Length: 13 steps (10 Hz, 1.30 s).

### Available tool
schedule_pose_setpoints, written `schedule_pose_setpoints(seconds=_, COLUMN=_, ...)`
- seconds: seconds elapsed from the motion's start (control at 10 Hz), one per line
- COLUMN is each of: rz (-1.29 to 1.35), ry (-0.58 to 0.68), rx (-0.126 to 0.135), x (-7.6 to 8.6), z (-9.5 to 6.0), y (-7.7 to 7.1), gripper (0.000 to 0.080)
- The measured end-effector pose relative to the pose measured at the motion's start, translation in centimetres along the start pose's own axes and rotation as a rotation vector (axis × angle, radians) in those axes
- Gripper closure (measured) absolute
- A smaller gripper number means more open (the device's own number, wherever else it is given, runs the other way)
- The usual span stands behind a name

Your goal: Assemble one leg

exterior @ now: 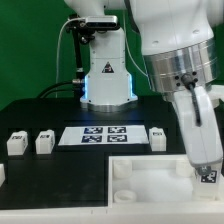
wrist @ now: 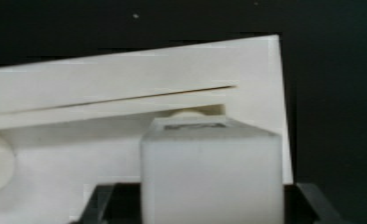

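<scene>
Exterior view
- arm (exterior: 175,50): comes down from the top on the exterior view's right, in front of the robot base (exterior: 105,80).
- fingers (exterior: 200,140): pointing down over the near right part of the scene, closed on the leg.
- leg (exterior: 208,174): held at the fingertips with its tag facing the camera. It is over the right part of the tray. Whether it touches the tray cannot be told.
- tray (exterior: 140,185): large white piece lying on the near side of the desk (exterior: 40,190).
- marker board (exterior: 105,135): flat on the desk, just beyond the tray, near the middle.
- loose legs (exterior: 44,142): two stand side by side on the exterior view's left of the marker board. A third stands just beside the board's right end. All are well apart from the fingers.

Wrist view
- fingers (wrist: 105,205): two dark tips, one on each side of the leg, gripping it.
- leg (wrist: 206,170): white block filling the gap between the tips, with a strip of its tag showing at its far end.
- tray (wrist: 109,85): white surface beyond the leg, one corner showing against the black desk (wrist: 91,30).
</scene>
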State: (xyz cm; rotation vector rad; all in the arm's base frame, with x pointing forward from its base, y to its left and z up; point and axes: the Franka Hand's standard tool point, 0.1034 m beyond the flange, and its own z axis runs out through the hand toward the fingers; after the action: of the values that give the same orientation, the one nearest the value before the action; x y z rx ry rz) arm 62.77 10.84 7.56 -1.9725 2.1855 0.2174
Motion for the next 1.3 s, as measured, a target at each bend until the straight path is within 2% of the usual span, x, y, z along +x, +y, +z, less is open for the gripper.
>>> schedule_pose_setpoints(seconds=0.1, rz=-0.033, ry=0.0, rx=-0.001, x=0.01, z=0.05, y=0.02, gripper=0.042)
schedule_pose_setpoints(seconds=0.2, rz=-0.074, ry=0.001, rx=-0.004, x=-0.13, z=0.09, y=0.08, gripper=0.042)
schedule_pose_setpoints(seconds=0.3, rz=-0.206, ry=0.003, rx=-0.009, x=-0.43, z=0.12, y=0.15, gripper=0.0235)
schedule_pose_setpoints(seconds=0.4, rz=-0.329, ry=0.002, rx=-0.009, x=-0.63, z=0.16, y=0.21, gripper=0.0167)
schedule_pose_setpoints(seconds=0.6, rz=-0.547, ry=0.003, rx=-0.005, x=-0.56, z=0.19, y=0.15, gripper=0.0153)
schedule_pose_setpoints(seconds=0.8, rz=-0.79, ry=0.015, rx=-0.011, x=-0.44, z=0.29, y=0.17, gripper=0.015)
schedule_pose_setpoints(seconds=1.1, rz=-1.276, ry=0.104, rx=-0.054, x=-0.38, z=0.44, y=-0.05, gripper=0.015)
schedule_pose_setpoints(seconds=1.2, rz=-1.34, ry=0.124, rx=-0.039, x=-0.47, z=0.44, y=-0.32, gripper=0.015)
schedule_pose_setpoints(seconds=1.3, rz=-1.299, ry=0.119, rx=-0.036, x=-0.54, z=0.53, y=-0.21, gripper=0.015)
